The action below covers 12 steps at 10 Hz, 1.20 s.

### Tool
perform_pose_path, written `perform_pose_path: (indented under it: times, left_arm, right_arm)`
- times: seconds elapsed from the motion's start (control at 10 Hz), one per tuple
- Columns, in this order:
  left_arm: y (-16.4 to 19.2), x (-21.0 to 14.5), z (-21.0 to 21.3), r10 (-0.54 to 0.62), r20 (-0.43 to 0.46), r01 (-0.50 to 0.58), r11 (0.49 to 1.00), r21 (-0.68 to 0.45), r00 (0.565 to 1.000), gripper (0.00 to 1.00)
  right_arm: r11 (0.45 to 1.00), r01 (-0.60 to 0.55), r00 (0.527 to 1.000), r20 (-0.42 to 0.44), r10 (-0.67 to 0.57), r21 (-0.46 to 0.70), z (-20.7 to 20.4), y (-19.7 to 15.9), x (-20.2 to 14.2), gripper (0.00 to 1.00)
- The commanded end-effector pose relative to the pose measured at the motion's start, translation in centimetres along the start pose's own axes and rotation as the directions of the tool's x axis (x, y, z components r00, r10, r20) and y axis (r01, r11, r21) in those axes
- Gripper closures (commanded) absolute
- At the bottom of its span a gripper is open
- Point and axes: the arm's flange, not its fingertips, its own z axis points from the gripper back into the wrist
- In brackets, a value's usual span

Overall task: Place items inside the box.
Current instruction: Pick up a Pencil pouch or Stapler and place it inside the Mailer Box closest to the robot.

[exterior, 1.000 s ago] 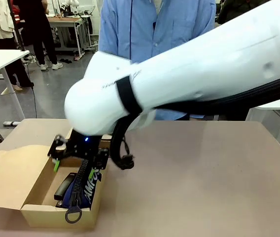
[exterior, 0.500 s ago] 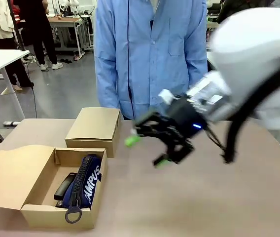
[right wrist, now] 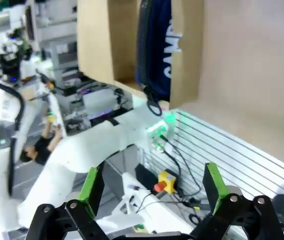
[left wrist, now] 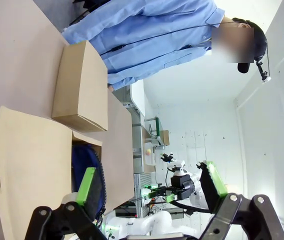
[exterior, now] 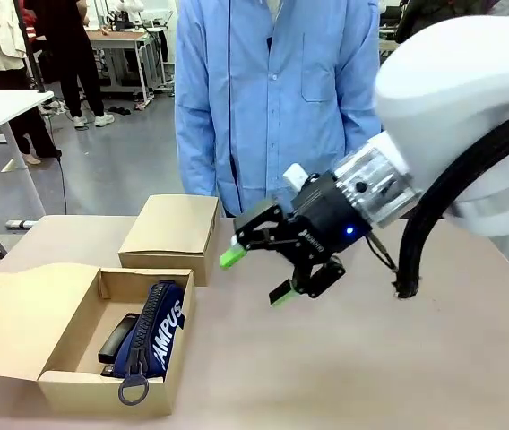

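Observation:
The open cardboard box sits at the table's near left. Inside it lie the navy-blue zip pouch and, beside it, the black stapler. My right gripper hovers open and empty over the table's middle, to the right of the box. From the right wrist view I see the box with the pouch in it, beyond my open right gripper. My left gripper is open with nothing between its fingers, and the box's flap and the pouch lie ahead of it.
A closed smaller cardboard box stands behind the open one. A person in a blue shirt stands at the far edge. The tan table stretches bare to the right of the boxes.
My right gripper has pulled away from above the open box and swung right to the table's middle. The pouch stays in the box.

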Motion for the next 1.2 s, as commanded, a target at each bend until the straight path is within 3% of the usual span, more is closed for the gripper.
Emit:
perform_pose_path:
  times: [0.0,0.2,0.4,0.5,0.7,0.8,0.9,1.0,1.1]
  left_arm:
    - [-0.1,0.0,-0.1,-0.016,0.012,0.016,1.000,-0.026,1.000,0.00]
    - [-0.1,0.0,-0.1,-0.016,0.012,0.016,1.000,-0.026,1.000,0.00]
    - [-0.1,0.0,-0.1,-0.016,0.012,0.016,1.000,-0.026,1.000,0.00]
    - [-0.1,0.0,-0.1,-0.016,0.012,0.016,1.000,-0.026,1.000,0.00]
    - [-0.1,0.0,-0.1,-0.016,0.012,0.016,1.000,-0.026,1.000,0.00]
    - [-0.1,0.0,-0.1,-0.016,0.012,0.016,1.000,-0.026,1.000,0.00]
    - [-0.1,0.0,-0.1,-0.016,0.012,0.016,1.000,-0.026,1.000,0.00]
    - [-0.1,0.0,-0.1,-0.016,0.012,0.016,1.000,-0.026,1.000,0.00]
    - [-0.1,0.0,-0.1,-0.016,0.012,0.016,1.000,-0.026,1.000,0.00]
  right_arm:
    - [0.988,0.007,0.999,0.034,-0.012,0.152,7.4,-3.2,1.5,0.00]
    - [0.925,0.092,0.994,0.016,-0.105,0.369,19.0,-9.9,3.4,0.00]
    - [0.833,0.156,0.987,-0.119,-0.108,0.531,26.2,-18.4,1.8,0.00]
    - [0.830,0.095,0.992,-0.117,-0.036,0.550,27.7,-22.3,-0.6,0.00]
    - [0.839,0.073,0.995,0.018,-0.098,0.539,26.7,-28.8,-5.3,0.00]
    - [0.845,0.124,0.983,0.052,-0.176,0.521,24.8,-30.1,-5.3,0.00]
    - [0.851,0.242,0.935,0.121,-0.332,0.466,21.8,-29.5,-2.5,0.00]
    - [0.818,0.116,0.991,-0.009,-0.134,0.563,27.4,-29.8,-6.0,0.00]
    - [0.818,0.116,0.991,-0.009,-0.134,0.563,27.4,-29.8,-6.0,0.00]
